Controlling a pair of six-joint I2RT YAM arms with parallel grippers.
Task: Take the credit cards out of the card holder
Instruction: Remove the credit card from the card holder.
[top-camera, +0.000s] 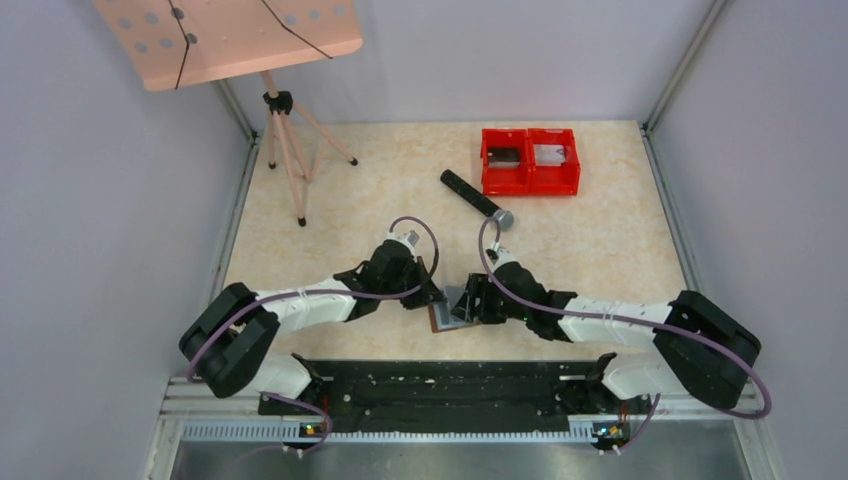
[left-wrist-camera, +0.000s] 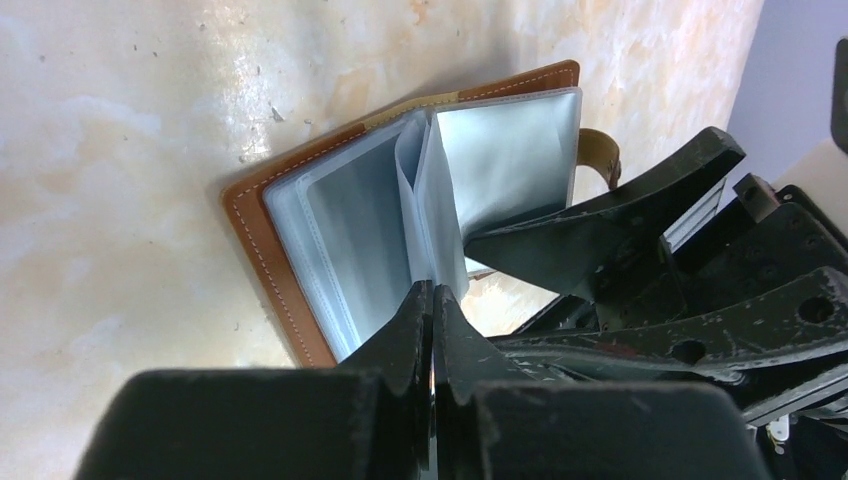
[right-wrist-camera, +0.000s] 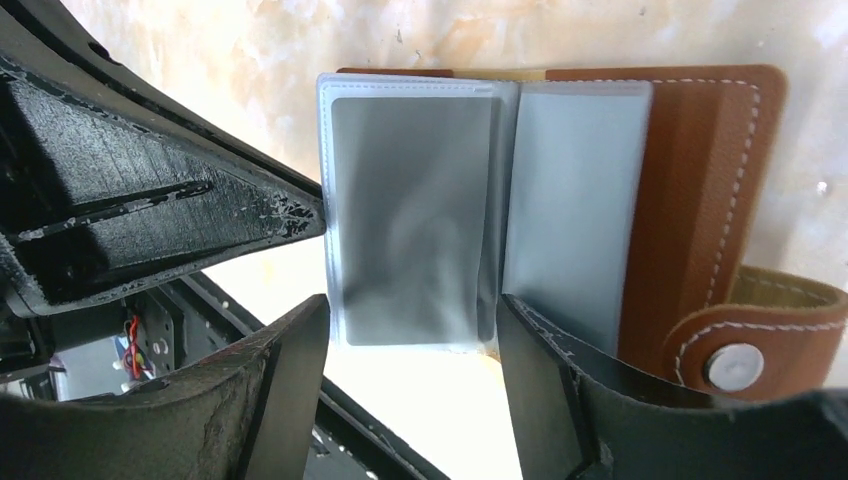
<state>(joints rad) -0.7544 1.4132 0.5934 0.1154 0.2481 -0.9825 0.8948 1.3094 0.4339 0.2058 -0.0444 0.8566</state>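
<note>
The card holder (top-camera: 446, 313) lies open on the table between my two grippers, near the front edge. It is brown leather with grey-blue plastic pockets (left-wrist-camera: 350, 230), and its snap tab (right-wrist-camera: 745, 345) sticks out at one side. My left gripper (left-wrist-camera: 432, 288) is shut on the edge of a middle pocket leaf and holds that leaf upright. My right gripper (right-wrist-camera: 410, 335) is open. Its jaws stand either side of the raised leaf (right-wrist-camera: 410, 220), and one finger (right-wrist-camera: 545, 370) rests on the right-hand page. No bare card shows, and I cannot tell what the pockets hold.
Red twin plastic bins (top-camera: 530, 160) stand at the back right. A black cylinder with a grey tip (top-camera: 476, 199) lies in front of them. A tripod (top-camera: 285, 150) carrying a peach perforated board stands at the back left. The black base rail (top-camera: 440, 385) runs along the near edge.
</note>
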